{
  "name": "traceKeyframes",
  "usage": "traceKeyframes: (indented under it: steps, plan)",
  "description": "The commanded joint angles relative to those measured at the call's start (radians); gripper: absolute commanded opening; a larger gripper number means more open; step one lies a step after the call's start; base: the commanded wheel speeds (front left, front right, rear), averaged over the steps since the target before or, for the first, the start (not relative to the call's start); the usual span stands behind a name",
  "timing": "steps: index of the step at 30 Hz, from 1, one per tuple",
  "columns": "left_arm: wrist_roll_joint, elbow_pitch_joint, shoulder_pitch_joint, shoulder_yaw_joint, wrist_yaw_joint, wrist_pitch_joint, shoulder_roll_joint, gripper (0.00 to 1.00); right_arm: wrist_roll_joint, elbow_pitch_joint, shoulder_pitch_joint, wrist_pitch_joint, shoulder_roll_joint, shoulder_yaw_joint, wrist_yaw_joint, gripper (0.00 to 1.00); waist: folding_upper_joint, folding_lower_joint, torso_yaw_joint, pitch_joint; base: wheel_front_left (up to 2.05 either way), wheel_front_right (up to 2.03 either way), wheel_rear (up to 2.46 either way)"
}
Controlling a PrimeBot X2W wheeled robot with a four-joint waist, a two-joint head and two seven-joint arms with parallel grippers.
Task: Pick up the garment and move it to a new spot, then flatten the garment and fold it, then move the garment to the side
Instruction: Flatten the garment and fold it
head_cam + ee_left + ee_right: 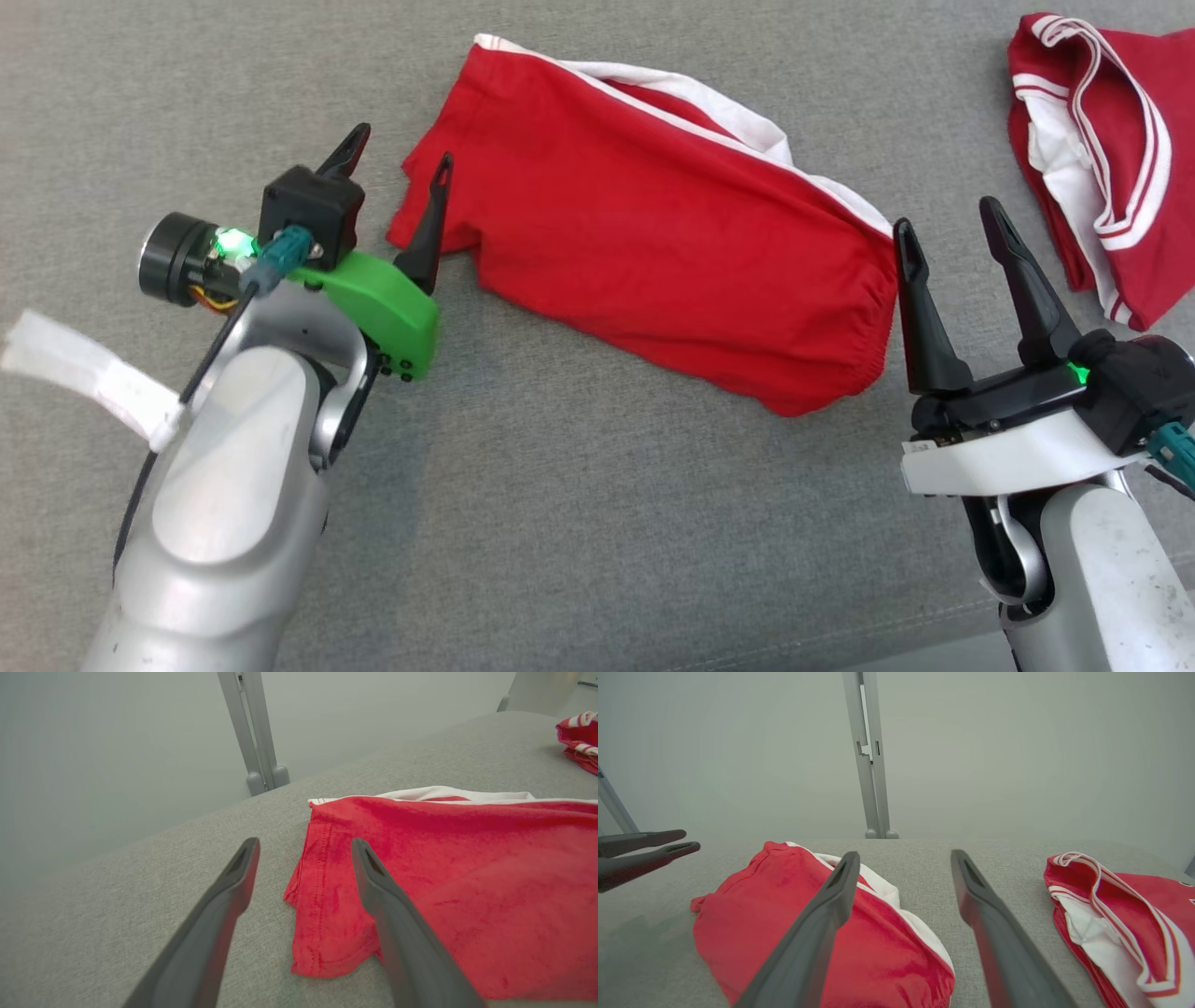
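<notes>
On the grey cloth worktop lie two red pieces of clothing. The garment, red shorts with a white side stripe, is spread slantwise across the middle. The second garment, red with white bands and bunched up, sits well apart at the far right.

Two grippers flank the shorts, one at each end. The left gripper has its two fingers spread wide and grips nothing. Its inner finger lies over the hem corner, though I cannot tell if it touches the cloth. The right gripper is likewise parted and empty, its inner finger just beside the gathered waistband.

The head view gives both pale forearms, a green mount behind the left fingers and a white strap on that arm. The wrist views give what stands beyond the worktop's far edge: a pale wall and grey upright posts. The left wrist view brings the hem stitching up close. The right wrist view takes in both garments with bare worktop between them.
</notes>
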Motion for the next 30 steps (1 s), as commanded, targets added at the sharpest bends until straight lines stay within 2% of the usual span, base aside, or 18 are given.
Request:
traceKeyframes:
  steps: [1, 5, 10, 11, 12, 16, 21, 25, 30]
  plan:
    - [-0.013, 0.051, -0.047, -0.005, -0.013, 0.019, 0.011, 1.0, 0.008, 0.009, -0.018, -0.009, 0.005, 0.008, -0.001, 1.0, 0.0, 0.0, -0.05, 0.044, 0.0, 0.0, 0.0]
    - [-0.02, 0.221, -0.138, -0.039, -0.038, 0.076, 0.028, 1.0, 0.014, 0.034, -0.029, -0.025, 0.016, 0.015, -0.001, 1.0, 0.0, 0.0, -0.086, 0.067, 0.0, 0.0, 0.0]
    - [-0.017, 0.379, -0.2, -0.071, -0.045, 0.135, 0.047, 1.0, 0.02, 0.06, -0.033, -0.038, 0.024, 0.014, -0.001, 1.0, 0.0, 0.0, -0.103, 0.079, 0.0, 0.0, 0.0]
    - [-0.024, 0.405, -0.202, -0.074, -0.045, 0.141, 0.043, 0.27, 0.021, 0.064, -0.035, -0.041, 0.025, 0.013, -0.001, 1.0, 0.0, 0.0, -0.104, 0.079, 0.0, 0.0, 0.0]
    - [-0.027, 0.42, -0.201, -0.076, -0.046, 0.146, 0.042, 0.0, 0.021, 0.067, -0.036, -0.043, 0.025, 0.012, -0.001, 1.0, 0.0, 0.0, -0.104, 0.078, 0.0, 0.0, 0.0]
    - [-0.037, 0.436, -0.18, -0.082, -0.044, 0.119, 0.039, 0.0, 0.013, 0.072, -0.036, -0.047, 0.025, 0.002, -0.001, 1.0, 0.0, 0.0, -0.095, 0.066, 0.0, 0.0, 0.0]
    - [-0.06, 0.375, -0.096, -0.058, 0.001, 0.05, 0.044, 0.0, 0.008, 0.074, -0.022, -0.048, 0.019, -0.005, -0.001, 1.0, 0.0, 0.0, -0.068, 0.036, 0.0, 0.0, 0.0]
    - [-0.097, 0.254, 0.036, -0.026, 0.045, 0.019, 0.052, 0.0, 0.006, 0.075, 0.01, -0.038, 0.013, -0.017, -0.001, 1.0, 0.0, 0.0, -0.04, 0.001, 0.0, 0.0, 0.0]
    - [-0.148, 0.081, 0.246, 0.013, 0.106, 0.043, 0.074, 0.0, 0.008, 0.063, 0.056, -0.022, 0.015, -0.031, -0.001, 1.0, 0.0, 0.0, -0.011, -0.049, 0.0, 0.0, 0.0]
